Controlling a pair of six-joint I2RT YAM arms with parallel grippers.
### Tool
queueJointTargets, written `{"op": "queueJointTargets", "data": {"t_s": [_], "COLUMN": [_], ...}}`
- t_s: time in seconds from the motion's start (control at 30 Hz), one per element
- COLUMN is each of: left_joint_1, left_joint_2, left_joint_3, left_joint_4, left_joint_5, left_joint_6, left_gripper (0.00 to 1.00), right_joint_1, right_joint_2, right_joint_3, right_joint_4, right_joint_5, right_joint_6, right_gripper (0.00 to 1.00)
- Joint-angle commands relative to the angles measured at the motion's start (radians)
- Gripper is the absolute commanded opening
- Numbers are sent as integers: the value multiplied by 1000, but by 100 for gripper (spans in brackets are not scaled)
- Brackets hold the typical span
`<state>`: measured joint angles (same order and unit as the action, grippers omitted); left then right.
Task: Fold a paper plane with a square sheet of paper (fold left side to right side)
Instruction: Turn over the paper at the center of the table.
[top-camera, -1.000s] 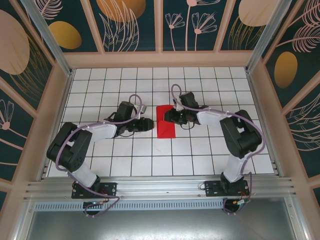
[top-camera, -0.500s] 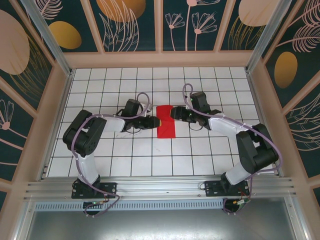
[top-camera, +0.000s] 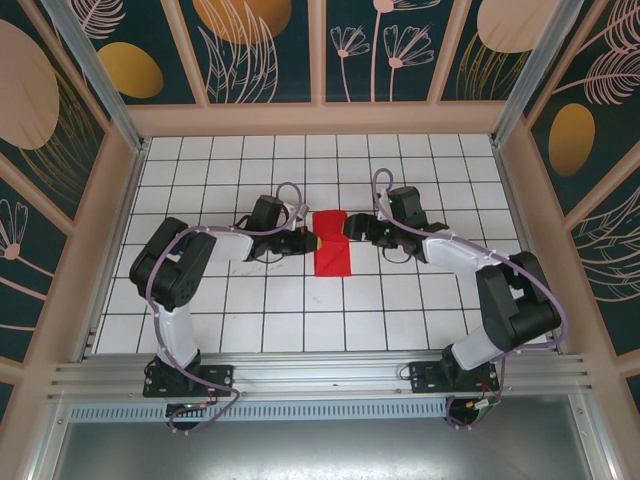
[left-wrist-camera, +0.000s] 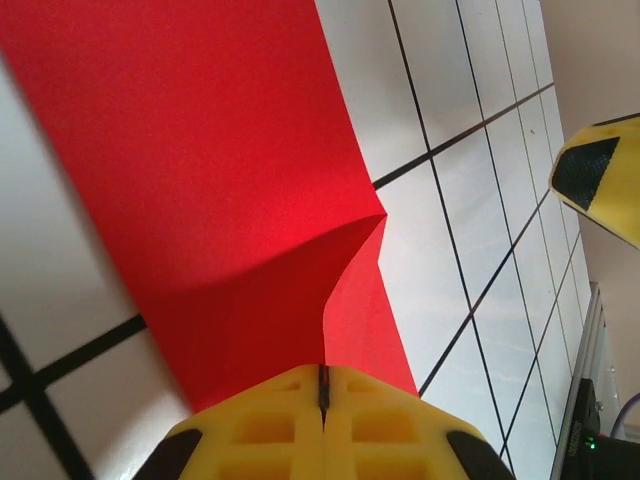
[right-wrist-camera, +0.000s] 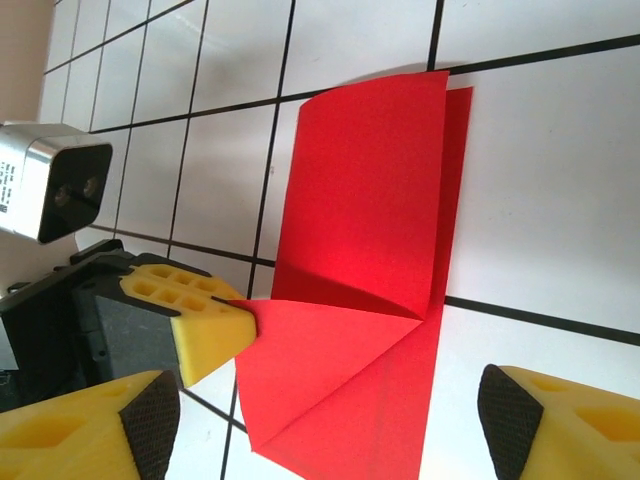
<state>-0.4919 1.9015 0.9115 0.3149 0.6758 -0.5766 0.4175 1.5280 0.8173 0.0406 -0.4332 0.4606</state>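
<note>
Yellow fingers (left-wrist-camera: 260, 430) of the left gripper (left-wrist-camera: 322, 385) are pressed together with only a thin seam between them. They are clamped on the edge of the red sheet of paper (left-wrist-camera: 200, 150), which rises in a soft ridge toward that seam. The right gripper (right-wrist-camera: 335, 420) holds its jaws wide apart, one dark-padded fingertip on each side of the sheet's lower part and neither touching it. Seen from the right wrist, the sheet lies folded into a narrow strip. Its upper layer lifts along the right side and a diagonal crease crosses the lower half. From above, the sheet sits near the middle of the white tiled table (top-camera: 400, 320), with the left gripper at its left edge and the right gripper at its upper right corner.
</note>
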Motion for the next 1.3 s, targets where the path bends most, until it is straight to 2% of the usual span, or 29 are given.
{"op": "queueJointTargets", "data": {"t_s": [0.0,0.2,0.43,0.7,0.9,0.97,1.03,1.2,1.23,1.27], "left_joint_1": [-6,-6,-7,-7,-4,6,22,56,64,75], "left_joint_2": [-86,-109,-114,-111,-133,-179,-244,-397,-430,-460], "left_joint_3": [-30,-50,-69,-71,-72,-82,-100,-125,-132,-142], "left_joint_4": [38,50,61,51,8,-6,-11,-38,-33,-16], "left_joint_5": [-28,-33,-43,-67,-137,-163,-181,-236,-245,-236], "left_joint_6": [21,8,-2,0,16,20,12,-12,-32,-58], "left_gripper": [2,2,2,6,35,46,58,93,99,99], "right_joint_1": [-8,-7,12,35,39,35,28,-10,-24,-41], "right_joint_2": [8,125,254,321,312,290,260,148,116,87], "right_joint_3": [-14,20,73,90,96,91,79,61,54,49], "right_joint_4": [80,168,212,284,259,258,267,312,339,369], "right_joint_5": [-107,-224,-267,-316,-289,-276,-268,-310,-332,-363], "right_joint_6": [29,84,118,161,138,122,108,48,46,43], "right_gripper": [80,73,71,48,19,8,2,0,0,0]}}
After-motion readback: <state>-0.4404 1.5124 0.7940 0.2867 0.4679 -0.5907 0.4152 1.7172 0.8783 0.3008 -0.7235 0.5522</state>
